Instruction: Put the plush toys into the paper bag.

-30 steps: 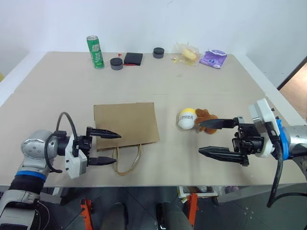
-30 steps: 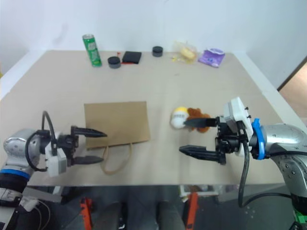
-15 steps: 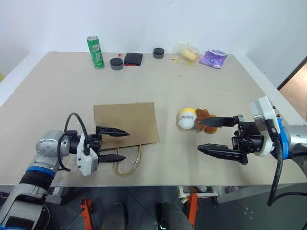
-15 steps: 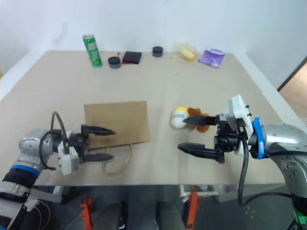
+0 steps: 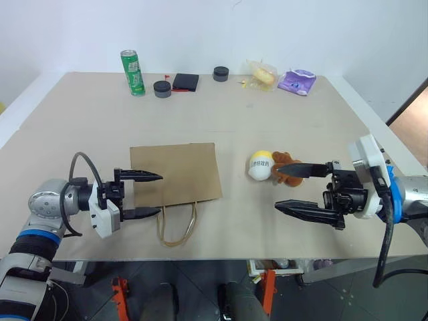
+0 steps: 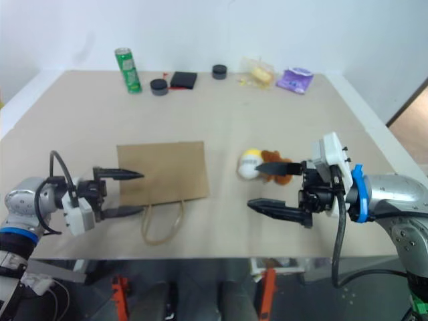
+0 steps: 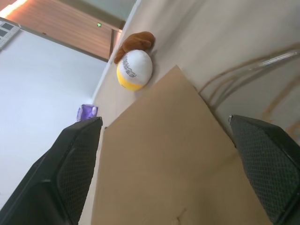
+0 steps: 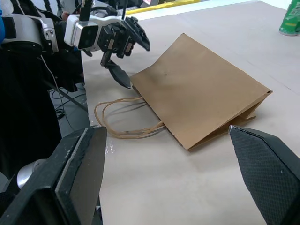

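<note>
The brown paper bag [image 5: 177, 172] lies flat on the table, its loop handles [image 5: 176, 225] toward the front edge. My left gripper [image 5: 160, 194] is open at the bag's near left corner, one finger over the paper, the other beside the handles, and holds nothing. The plush toys sit right of the bag: a white egg-shaped one with a yellow top [image 5: 260, 166] touching a brown furry one [image 5: 287, 161]. Open and empty, my right gripper [image 5: 277, 188] hangs just in front of the toys, its far finger crossing the brown toy in the picture. The left wrist view shows bag [image 7: 164, 154] and egg toy [image 7: 134, 69].
Along the table's back edge stand a green can [image 5: 134, 72], two black round tins [image 5: 162, 88] [image 5: 221, 73], a black wallet [image 5: 186, 81], a yellow item in clear wrap [image 5: 262, 75] and a purple pouch [image 5: 297, 81]. The table's front edge runs just below both grippers.
Half a second ago my left gripper reached right over the bag's handles; it has since drawn back left to the bag's corner. The right gripper, toys and bag have kept still.
</note>
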Robot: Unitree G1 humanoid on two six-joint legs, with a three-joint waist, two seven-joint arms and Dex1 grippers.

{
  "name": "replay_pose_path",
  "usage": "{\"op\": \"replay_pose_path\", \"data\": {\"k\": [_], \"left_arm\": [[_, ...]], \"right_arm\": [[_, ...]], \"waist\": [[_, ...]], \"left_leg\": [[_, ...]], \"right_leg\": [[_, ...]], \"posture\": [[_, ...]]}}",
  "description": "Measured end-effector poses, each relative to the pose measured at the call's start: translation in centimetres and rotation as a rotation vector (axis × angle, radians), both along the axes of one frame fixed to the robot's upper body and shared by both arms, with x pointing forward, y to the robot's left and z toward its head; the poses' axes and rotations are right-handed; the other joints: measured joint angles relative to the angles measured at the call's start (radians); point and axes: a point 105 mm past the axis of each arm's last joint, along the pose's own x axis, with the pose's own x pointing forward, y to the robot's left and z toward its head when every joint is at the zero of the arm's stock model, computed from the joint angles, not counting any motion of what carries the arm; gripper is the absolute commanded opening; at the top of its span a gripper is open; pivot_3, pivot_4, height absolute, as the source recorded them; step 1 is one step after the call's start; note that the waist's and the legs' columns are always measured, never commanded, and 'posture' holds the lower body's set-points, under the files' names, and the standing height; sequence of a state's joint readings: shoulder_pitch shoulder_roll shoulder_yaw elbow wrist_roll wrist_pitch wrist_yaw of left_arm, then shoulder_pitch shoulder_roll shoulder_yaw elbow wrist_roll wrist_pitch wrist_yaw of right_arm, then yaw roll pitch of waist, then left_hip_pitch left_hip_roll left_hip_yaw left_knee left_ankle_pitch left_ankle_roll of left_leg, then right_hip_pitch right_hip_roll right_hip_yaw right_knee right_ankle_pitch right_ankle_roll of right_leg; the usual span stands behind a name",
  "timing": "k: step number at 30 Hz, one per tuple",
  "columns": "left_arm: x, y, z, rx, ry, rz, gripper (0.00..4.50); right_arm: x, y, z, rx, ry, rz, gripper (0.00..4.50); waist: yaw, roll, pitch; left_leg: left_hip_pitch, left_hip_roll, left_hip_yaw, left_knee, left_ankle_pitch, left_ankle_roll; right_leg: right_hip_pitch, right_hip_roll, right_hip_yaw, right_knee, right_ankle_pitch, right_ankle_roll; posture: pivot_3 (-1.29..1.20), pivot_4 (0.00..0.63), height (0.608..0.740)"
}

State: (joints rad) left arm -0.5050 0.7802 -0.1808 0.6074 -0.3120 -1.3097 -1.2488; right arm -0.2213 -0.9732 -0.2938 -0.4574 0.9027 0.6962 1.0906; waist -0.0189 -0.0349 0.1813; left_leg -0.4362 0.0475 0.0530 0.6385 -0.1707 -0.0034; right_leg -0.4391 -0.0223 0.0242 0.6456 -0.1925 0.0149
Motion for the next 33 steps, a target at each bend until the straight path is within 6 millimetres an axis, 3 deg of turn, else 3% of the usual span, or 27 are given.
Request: {"op": "replay_pose_path", "data": {"k": [9, 18, 22, 25, 27, 30, 33], "left_arm": [[-0.5, -0.5, -1.7, 0.049, 0.019, -0.038, 4.47], [-1.1, -2.9, -2.8, 0.014, 0.045, -0.113, 4.47], [-1.2, -4.1, -2.8, -0.021, 0.052, -0.14, 3.38], [-1.0, -4.2, -2.8, -0.033, 0.077, -0.125, 2.0], [-0.9, -4.2, -2.8, -0.035, 0.081, -0.121, 1.47], [-0.7, -4.5, -2.4, -0.05, 0.089, -0.113, 0.18], [-0.5, -4.6, -2.2, -0.065, 0.104, -0.1, 0.04]], "right_arm": [[-0.2, 0.2, 0.1, 0.009, 0.0, 0.012, 4.5], [-0.1, 0.2, 0.2, 0.013, 0.003, -0.001, 4.5], [-0.3, 0.3, 0.4, 0.014, -0.008, -0.004, 4.5], [-0.2, 0.2, 0.4, 0.016, -0.008, -0.022, 4.5], [-0.2, 0.2, 0.4, 0.018, -0.007, -0.023, 4.5], [-0.2, 0.2, 0.4, 0.023, -0.007, -0.023, 4.5], [-0.2, 0.2, 0.4, 0.031, -0.008, -0.027, 4.5]], "waist": [[0.0, 0.0, 0.0], [0.001, 0.0, 0.0], [0.001, 0.0, 0.0], [0.001, 0.0, 0.0], [0.001, 0.0, 0.0], [0.001, 0.0, 0.0], [0.001, 0.0, 0.0]], "left_leg": [[0.0, 0.0, 0.0, 0.0, 0.0, 0.0], [0.0, 0.0, 0.0, 0.0, 0.0, 0.0], [0.0, 0.0, 0.0, 0.0, 0.0, 0.0], [0.0, 0.0, 0.0, 0.0, 0.0, 0.0], [0.0, 0.0, 0.0, 0.0, 0.0, 0.0], [0.0, 0.0, 0.0, 0.0, 0.0, 0.0], [0.0, 0.0, 0.0, 0.0, 0.0, 0.0]], "right_leg": [[0.0, 0.0, 0.0, 0.0, 0.0, 0.0], [0.0, 0.0, 0.0, 0.0, 0.0, 0.0], [0.0, 0.0, 0.0, 0.0, 0.0, 0.0], [0.0, 0.0, 0.0, 0.0, 0.0, 0.0], [0.0, 0.0, 0.0, 0.0, 0.0, 0.0], [0.0, 0.0, 0.0, 0.0, 0.0, 0.0], [0.0, 0.0, 0.0, 0.0, 0.0, 0.0]], "posture": [[0.0, 0.15, 0.74], [0.0, 0.15, 0.74], [0.0, 0.15, 0.74], [0.0, 0.15, 0.74], [0.0, 0.15, 0.74], [0.0, 0.15, 0.74], [0.0, 0.15, 0.74]]}}
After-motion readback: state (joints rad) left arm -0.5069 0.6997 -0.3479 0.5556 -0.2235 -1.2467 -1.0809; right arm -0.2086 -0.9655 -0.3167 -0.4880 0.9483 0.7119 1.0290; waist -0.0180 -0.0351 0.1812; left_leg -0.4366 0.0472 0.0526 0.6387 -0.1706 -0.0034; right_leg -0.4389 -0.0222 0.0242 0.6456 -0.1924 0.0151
